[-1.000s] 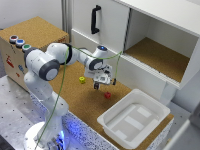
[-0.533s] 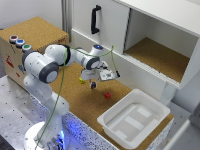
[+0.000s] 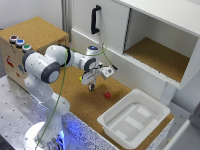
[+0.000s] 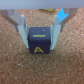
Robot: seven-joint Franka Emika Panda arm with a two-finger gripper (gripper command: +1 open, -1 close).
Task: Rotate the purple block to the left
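A white cabinet (image 3: pixel 150 40) with an open cork-lined compartment stands behind a cork-topped table (image 3: pixel 80 100); a white robot arm (image 3: pixel 47 67) reaches over the table from the exterior view's left; a white tray (image 3: pixel 132 120) sits on the table toward the exterior view's right; a small red block (image 3: pixel 107 94) lies on the cork between arm and tray, and a small yellow block (image 3: pixel 80 78) shows just behind the arm's wrist.

The gripper (image 4: pixel 41 36) points down at the cork; in the wrist view its two fingers (image 4: pixel 22 35) stand on either side of the purple block (image 4: pixel 41 41), close against its side faces; they press it between them. The block is held above the cork in the gripper, with a yellow letter A on one face and a yellow bar on its top.

The block looks rigid, light and smooth-faced; flat opposite sides give the best hold, taken low and centred so it will not pivot or slip while being turned.
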